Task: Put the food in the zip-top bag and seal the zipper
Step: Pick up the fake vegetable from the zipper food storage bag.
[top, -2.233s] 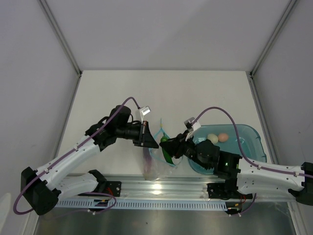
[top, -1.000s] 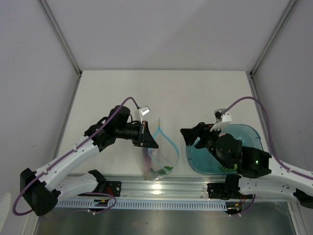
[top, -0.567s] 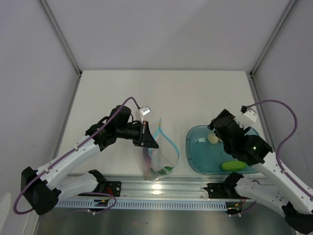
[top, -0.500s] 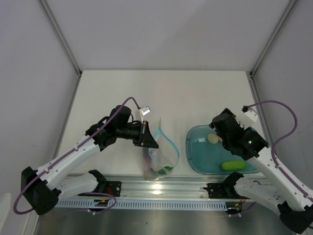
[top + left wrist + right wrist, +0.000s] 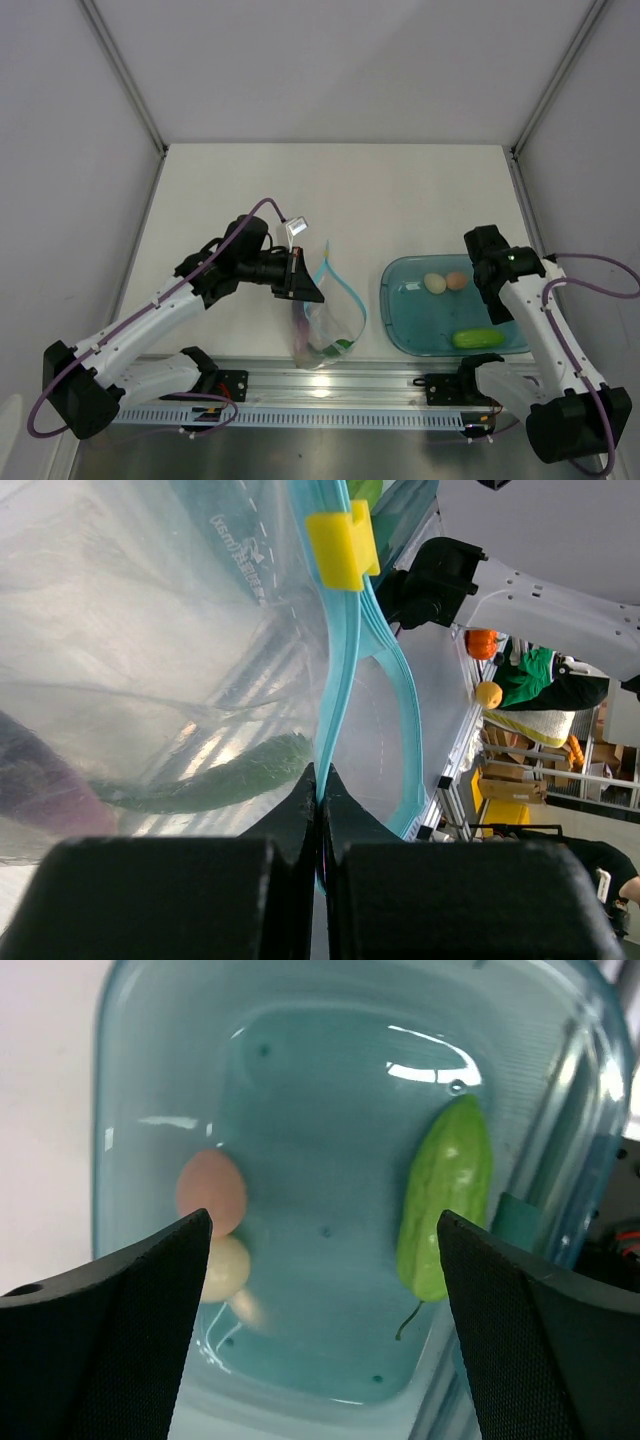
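My left gripper (image 5: 320, 782) is shut on the light blue zipper (image 5: 338, 680) of the clear zip-top bag (image 5: 325, 322), holding its mouth up and open. A yellow slider (image 5: 342, 548) sits on the strip. Inside the bag lie a dark green pepper (image 5: 215, 780) and a dark purple eggplant (image 5: 40, 795). My right gripper (image 5: 322, 1222) hangs open above the teal tray (image 5: 410, 330), holding nothing. In the tray lie a pink egg (image 5: 211, 1192), a cream egg (image 5: 225, 1268) touching it, and a light green cucumber (image 5: 445, 1198) apart from them.
The tray (image 5: 320, 1120) sits at the near right, beside the aluminium rail (image 5: 330, 385) along the table's front edge. White walls close in the table on the left, right and back.
My right arm has pulled away from the bag's mouth, swung right over the tray and opened its gripper. The pepper it carried now lies in the bag. The left arm has not moved.
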`<state>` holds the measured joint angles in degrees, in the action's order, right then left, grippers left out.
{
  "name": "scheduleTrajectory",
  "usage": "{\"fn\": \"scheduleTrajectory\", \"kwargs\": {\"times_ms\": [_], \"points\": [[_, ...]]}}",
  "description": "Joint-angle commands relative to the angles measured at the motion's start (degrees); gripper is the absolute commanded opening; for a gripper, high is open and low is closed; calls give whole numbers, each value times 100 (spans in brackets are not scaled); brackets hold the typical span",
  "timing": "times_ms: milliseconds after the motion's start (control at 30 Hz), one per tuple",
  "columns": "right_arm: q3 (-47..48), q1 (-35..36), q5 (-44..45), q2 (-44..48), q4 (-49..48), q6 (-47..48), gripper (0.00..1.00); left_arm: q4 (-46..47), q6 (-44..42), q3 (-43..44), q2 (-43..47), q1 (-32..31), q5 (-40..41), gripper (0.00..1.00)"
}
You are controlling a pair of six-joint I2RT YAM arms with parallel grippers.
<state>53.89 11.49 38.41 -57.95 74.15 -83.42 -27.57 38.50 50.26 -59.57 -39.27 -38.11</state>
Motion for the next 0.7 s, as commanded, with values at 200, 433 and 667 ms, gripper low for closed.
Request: {"fn": "scheduleTrajectory", "kwargs": {"times_ms": [200, 433, 667], "points": [[-818, -674, -352, 820, 311, -1457, 89, 147, -71, 116, -37, -29, -144, 1], [-1214, -832, -826, 532, -14, -1415, 95, 103, -115, 133, -37, -37, -188, 0], [-1135, -867, -1160, -313, -41, -1379, 99, 94, -106, 98, 7, -37, -179, 0]]}}
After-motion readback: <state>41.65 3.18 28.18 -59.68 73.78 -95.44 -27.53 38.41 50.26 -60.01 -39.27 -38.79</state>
